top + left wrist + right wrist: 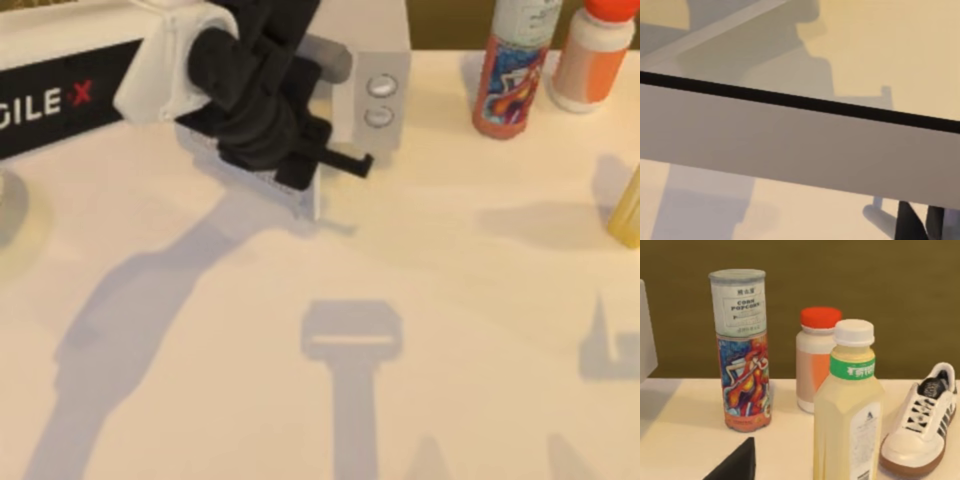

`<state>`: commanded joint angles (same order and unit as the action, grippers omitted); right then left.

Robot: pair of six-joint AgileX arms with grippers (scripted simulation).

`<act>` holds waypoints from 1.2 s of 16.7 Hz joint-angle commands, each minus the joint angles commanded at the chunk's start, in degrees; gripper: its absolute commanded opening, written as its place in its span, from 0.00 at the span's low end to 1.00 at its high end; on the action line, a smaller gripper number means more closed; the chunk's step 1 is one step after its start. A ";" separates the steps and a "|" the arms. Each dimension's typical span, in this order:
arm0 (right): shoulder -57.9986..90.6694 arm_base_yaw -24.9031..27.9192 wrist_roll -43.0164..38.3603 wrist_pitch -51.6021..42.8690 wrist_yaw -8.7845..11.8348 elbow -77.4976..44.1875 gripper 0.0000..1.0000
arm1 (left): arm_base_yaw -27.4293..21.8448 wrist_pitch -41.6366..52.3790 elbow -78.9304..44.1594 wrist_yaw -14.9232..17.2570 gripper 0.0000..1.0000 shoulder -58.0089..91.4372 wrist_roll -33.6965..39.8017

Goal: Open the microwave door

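Note:
The light-grey microwave [385,60] stands at the back middle of the table, its two silver knobs facing forward. The microwave door [300,195] is swung partly out from the front, and its free edge is well clear of the knob panel. My left arm reaches over the door. My left gripper [350,160] is at that free edge, shut on the door's handle. In the left wrist view the door [790,135] crosses as a grey band, with the handle bar [882,220] beside the dark fingers [910,225]. My right gripper is outside the top view, and only one dark finger [740,465] shows in its wrist view.
A tall popcorn can [510,70], an orange-capped white bottle [595,55] and a yellow bottle [628,210] stand at the right. A white sneaker [922,425] lies beyond the yellow bottle [850,410]. A black AgileX band is part of my left arm.

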<state>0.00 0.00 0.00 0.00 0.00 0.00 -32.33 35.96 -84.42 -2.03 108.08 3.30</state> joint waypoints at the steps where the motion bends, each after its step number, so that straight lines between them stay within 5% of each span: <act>1: 0.00 0.00 0.00 0.00 0.00 0.00 1.00 | 0.00 0.00 0.00 0.00 0.00 0.00 0.00; 20: 0.00 0.00 0.00 0.00 0.00 0.00 1.00 | 0.62 -0.45 1.80 1.46 0.00 -1.29 -2.61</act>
<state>0.00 0.00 0.00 0.00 0.00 0.00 -31.71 35.50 -82.63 -0.57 106.80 0.70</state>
